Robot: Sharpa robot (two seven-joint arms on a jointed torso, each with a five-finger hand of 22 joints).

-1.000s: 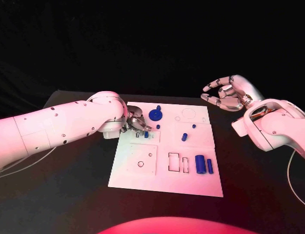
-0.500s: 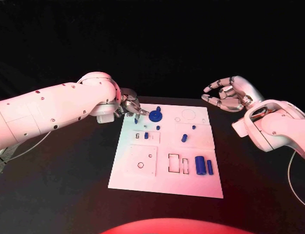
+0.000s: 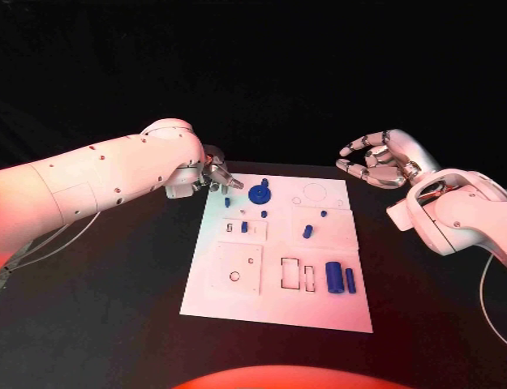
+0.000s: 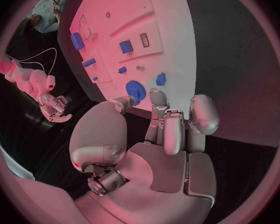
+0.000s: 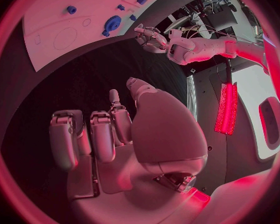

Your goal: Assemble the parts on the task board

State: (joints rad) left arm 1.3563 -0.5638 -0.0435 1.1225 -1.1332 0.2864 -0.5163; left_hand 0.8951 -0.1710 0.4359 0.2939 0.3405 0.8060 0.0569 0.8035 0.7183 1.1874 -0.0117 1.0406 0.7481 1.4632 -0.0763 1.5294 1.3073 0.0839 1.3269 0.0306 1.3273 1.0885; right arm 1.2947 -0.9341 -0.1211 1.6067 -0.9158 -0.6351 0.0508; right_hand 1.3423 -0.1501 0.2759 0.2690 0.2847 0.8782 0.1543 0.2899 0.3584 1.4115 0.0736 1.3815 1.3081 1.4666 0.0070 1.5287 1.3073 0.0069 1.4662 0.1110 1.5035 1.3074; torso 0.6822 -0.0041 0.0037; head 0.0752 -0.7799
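Your white rectangular task board lies mid-table, small blue plastic parts on it. Your left hand hovers at its far left corner, fingers loosely spread, empty; right hand beyond its far right corner, curled, empty.

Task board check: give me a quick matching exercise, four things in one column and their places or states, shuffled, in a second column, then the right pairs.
Things:
1. blue gear
2. pair of blue blocks
3. left hand
4. right hand

Places or states:
A. raised off the table beyond the task board's far right corner, holding nothing
B. on the board near its far edge
C. at the board's far left corner, holding nothing
D. lying on the board's near right part

Pairs: 1-B, 2-D, 3-C, 4-A
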